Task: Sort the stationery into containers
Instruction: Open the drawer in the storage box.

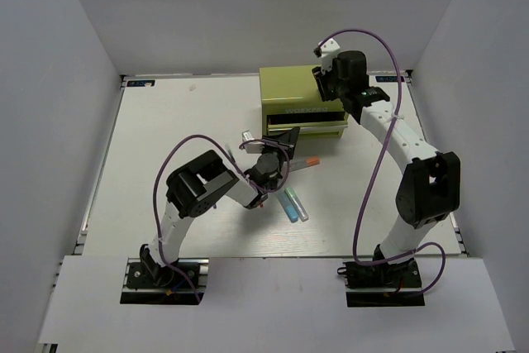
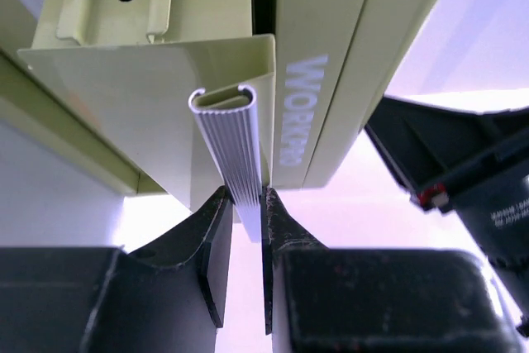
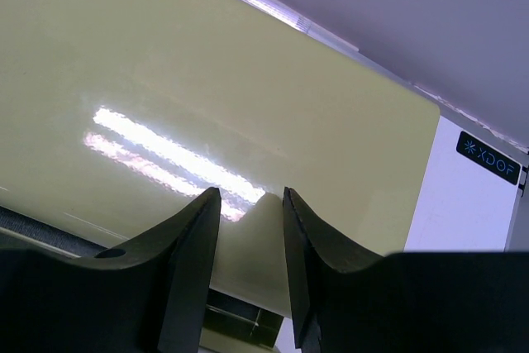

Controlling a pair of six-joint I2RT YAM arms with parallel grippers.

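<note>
At the drawer chest's (image 1: 289, 84) front, left gripper (image 2: 246, 204) pinches the ribbed handle (image 2: 231, 134); whether the right gripper (image 3: 252, 221) grasps anything is unclear.

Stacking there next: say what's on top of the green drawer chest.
Only the right gripper, over the right rear corner of the drawer chest. The rest is bare; the patch under it is hidden.

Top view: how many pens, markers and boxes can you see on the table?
Pen: 1
Markers: 2
Box: 1
Total: 4
</note>
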